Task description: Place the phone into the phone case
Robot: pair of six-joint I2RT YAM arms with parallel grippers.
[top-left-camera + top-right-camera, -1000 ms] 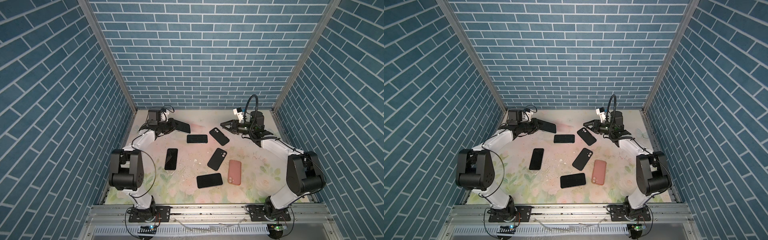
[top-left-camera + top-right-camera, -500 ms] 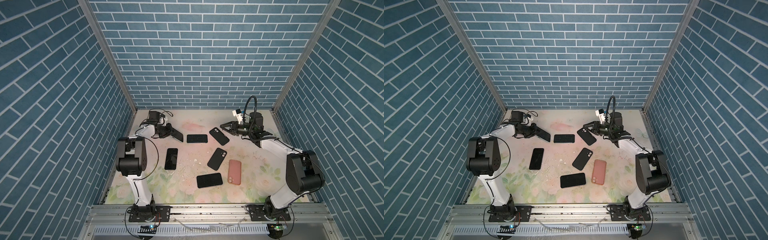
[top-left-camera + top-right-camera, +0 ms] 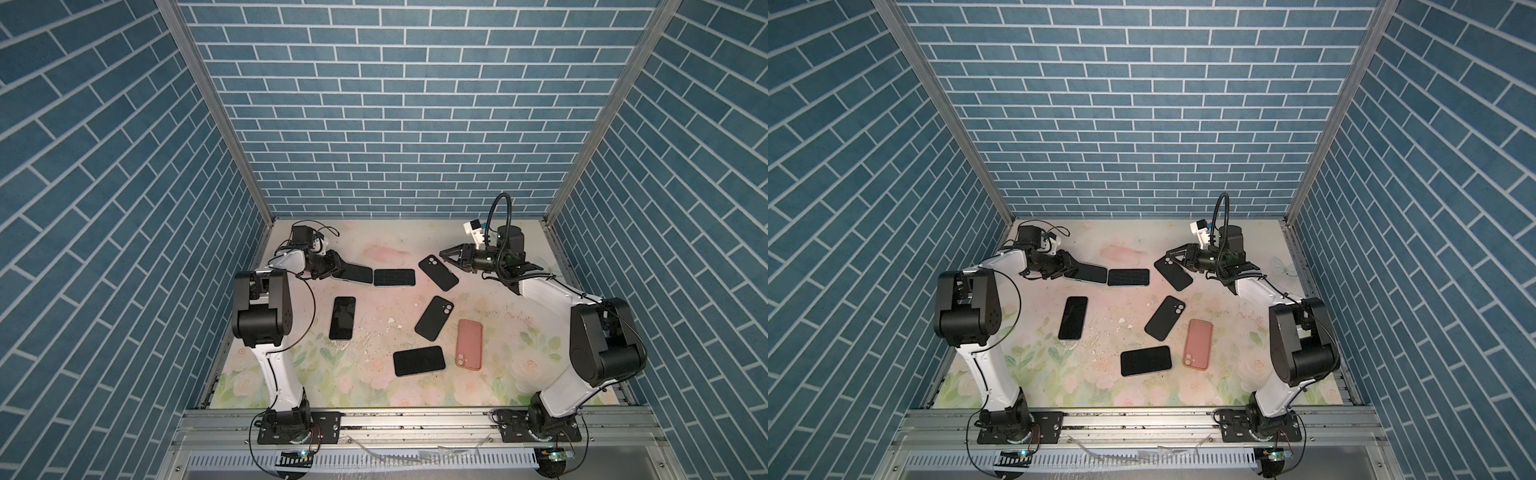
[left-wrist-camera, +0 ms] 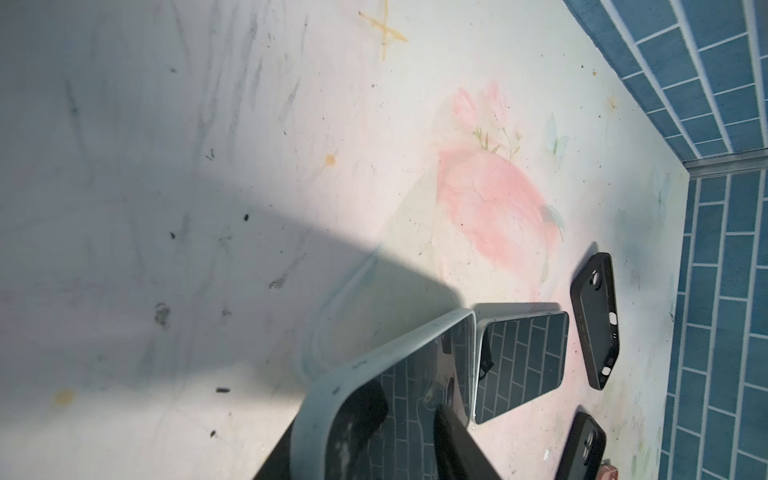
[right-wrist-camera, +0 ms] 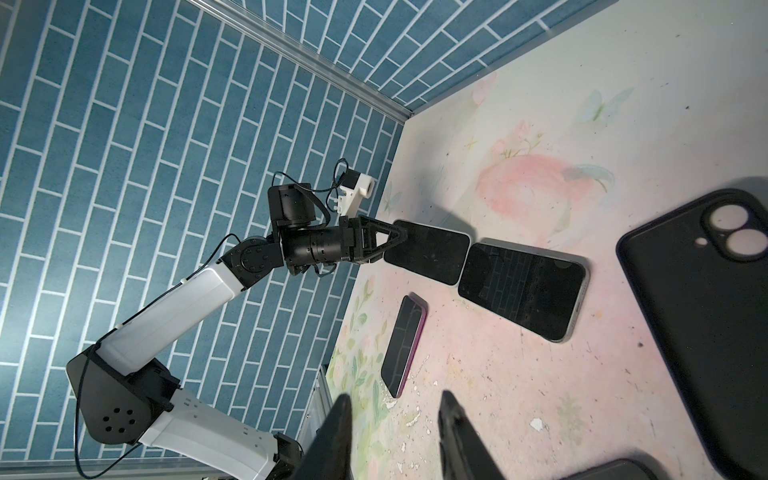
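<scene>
Left gripper [image 3: 334, 266] is at the far left of the desk [image 3: 374, 232], its fingers either side of the near end of the pale-rimmed phone [image 3: 356, 273]. In the left wrist view one finger [image 4: 457, 444] lies across the screen of that phone [image 4: 415, 374]. Whether the jaws clamp it or merely straddle it, I cannot tell. The phone's far end is just beside, perhaps touching, a second phone [image 3: 394, 277] lying crosswise.

Right gripper [image 3: 446, 257] is raised at the far right, by the camera-cutout end of the black case [image 3: 438, 272], which lies flat with its back up. The right wrist view shows its fingers [image 5: 338, 432] partly spread, with nothing between them.

Elsewhere on the desk:
- another black case [image 3: 434, 318] is mid-desk
- a pink case [image 3: 469, 344] is to its right
- a dark phone [image 3: 419, 360] is toward the front
- a purple-edged phone [image 3: 342, 318] is left of centre

All four are apart from one another.
</scene>
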